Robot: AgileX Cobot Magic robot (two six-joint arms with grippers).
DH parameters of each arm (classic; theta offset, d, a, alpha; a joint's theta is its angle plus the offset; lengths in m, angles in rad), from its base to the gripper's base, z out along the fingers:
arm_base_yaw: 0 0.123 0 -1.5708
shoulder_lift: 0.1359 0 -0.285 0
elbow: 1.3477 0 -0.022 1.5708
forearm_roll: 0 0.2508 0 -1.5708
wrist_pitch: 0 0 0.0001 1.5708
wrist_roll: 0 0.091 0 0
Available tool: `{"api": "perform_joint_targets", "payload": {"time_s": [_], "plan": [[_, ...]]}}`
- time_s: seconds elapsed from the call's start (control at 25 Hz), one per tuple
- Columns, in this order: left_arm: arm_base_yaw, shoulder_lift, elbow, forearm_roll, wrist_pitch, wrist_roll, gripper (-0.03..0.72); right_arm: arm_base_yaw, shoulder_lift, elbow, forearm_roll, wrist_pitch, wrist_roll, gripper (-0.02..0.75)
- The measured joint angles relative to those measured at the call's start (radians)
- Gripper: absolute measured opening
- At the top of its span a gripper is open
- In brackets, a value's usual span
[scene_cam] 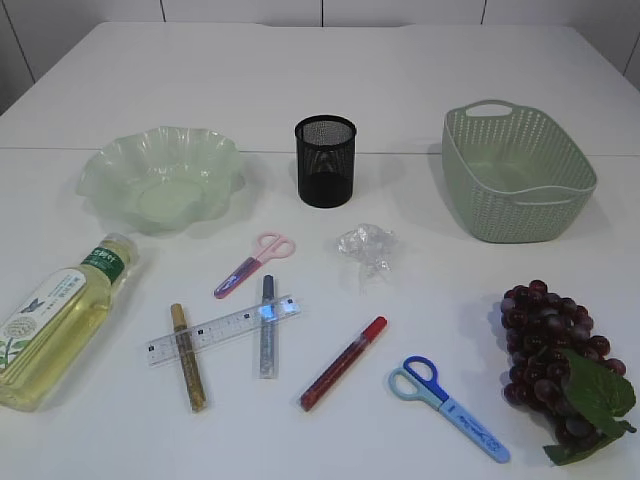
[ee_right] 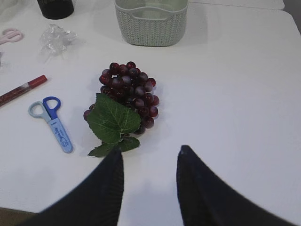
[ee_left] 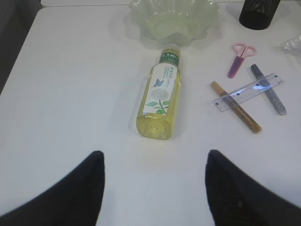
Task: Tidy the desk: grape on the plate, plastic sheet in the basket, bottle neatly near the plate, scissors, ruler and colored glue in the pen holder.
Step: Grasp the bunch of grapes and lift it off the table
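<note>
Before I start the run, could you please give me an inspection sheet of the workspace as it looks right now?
Surface: white table, clean, nothing spilled.
Job's things: bottle lying on its side, front left; grape bunch on the table, front right; crumpled plastic sheet mid-table; pink scissors and blue scissors flat; clear ruler lying across the gold glue and silver glue; red glue apart.
Receivers: plate, pen holder, basket, all empty.
Clutter: nothing seen.
Grippers: left gripper and right gripper open, holding nothing.
Cables: nothing seen.
Surroundings: white panelled wall behind.
</note>
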Motion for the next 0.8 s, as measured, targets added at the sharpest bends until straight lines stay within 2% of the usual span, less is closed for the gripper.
{"api": "perform_joint_targets", "payload": {"time_s": [0.8], "plan": [[0.000, 0.000, 0.000, 0.000, 0.000, 0.000, 0.489, 0.000, 0.000, 0.000, 0.000, 0.000, 0.000, 0.310]]}}
